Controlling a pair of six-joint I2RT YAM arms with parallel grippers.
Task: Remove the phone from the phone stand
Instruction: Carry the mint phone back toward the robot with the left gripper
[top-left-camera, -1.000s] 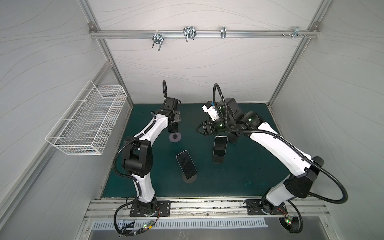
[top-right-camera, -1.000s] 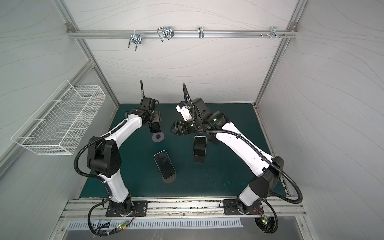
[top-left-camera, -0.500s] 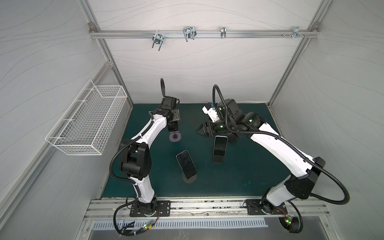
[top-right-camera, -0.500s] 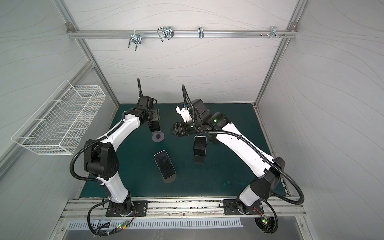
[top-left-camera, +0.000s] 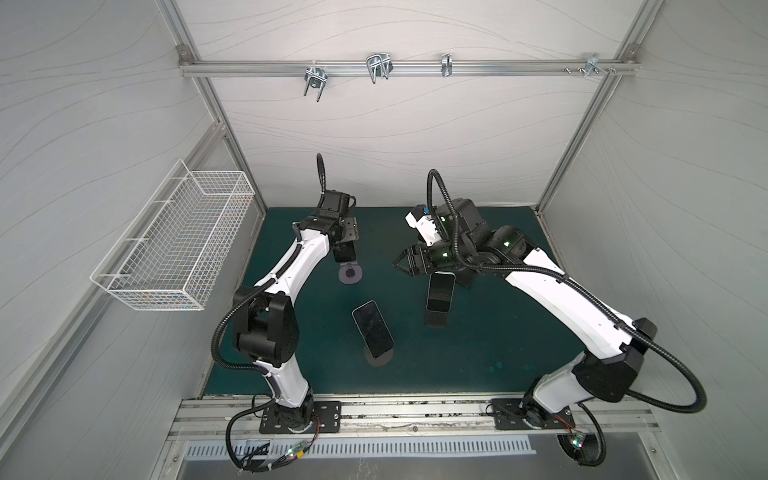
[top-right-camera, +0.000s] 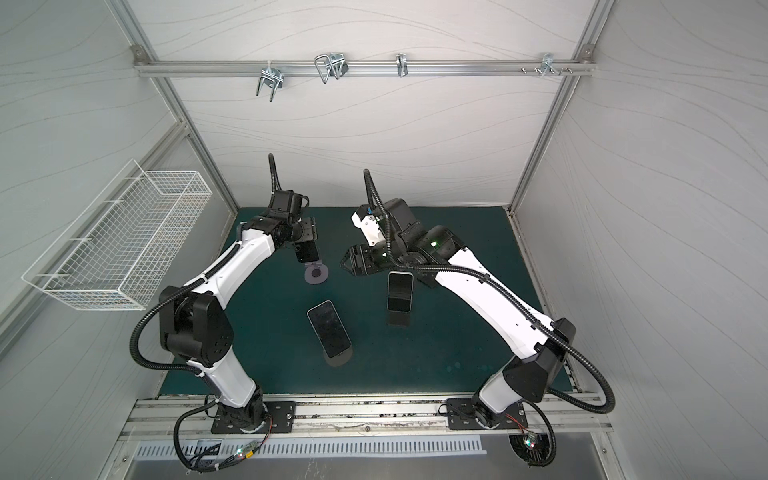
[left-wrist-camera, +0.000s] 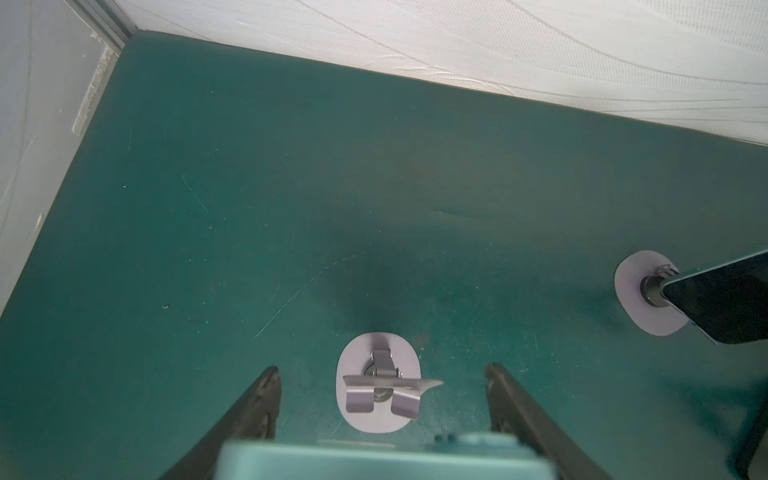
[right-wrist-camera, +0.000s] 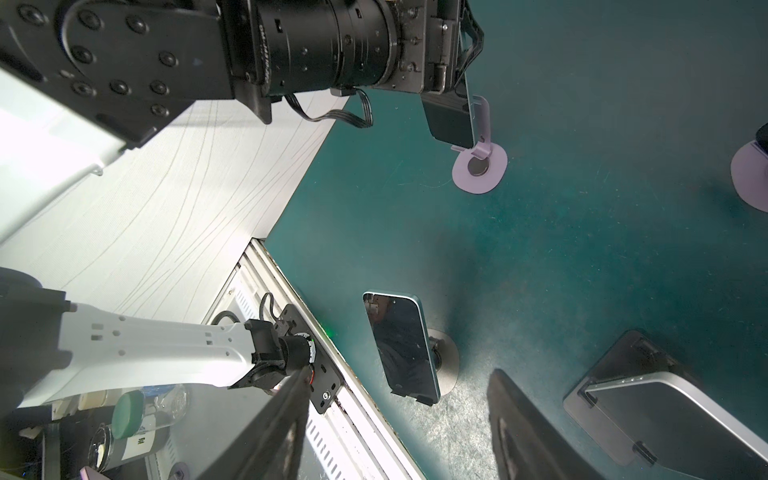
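**Phone gripped beside its stand**

Left tool (left-wrist-camera: 382, 370) clamps the phone (right-wrist-camera: 451, 120), which is blurred and cut off in the left wrist view. It sits just 12 o'clock of the stand (top-left-camera: 350, 274); contact unclear. Right tool (top-left-camera: 400, 265) gapes empty at 3 o'clock.

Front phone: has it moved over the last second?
No. The front phone keeps its place on its stand, with the same gap to the front rail.

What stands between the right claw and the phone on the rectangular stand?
Nothing visible. The right gripper hangs open close to the top edge of that phone, which leans on its stand.
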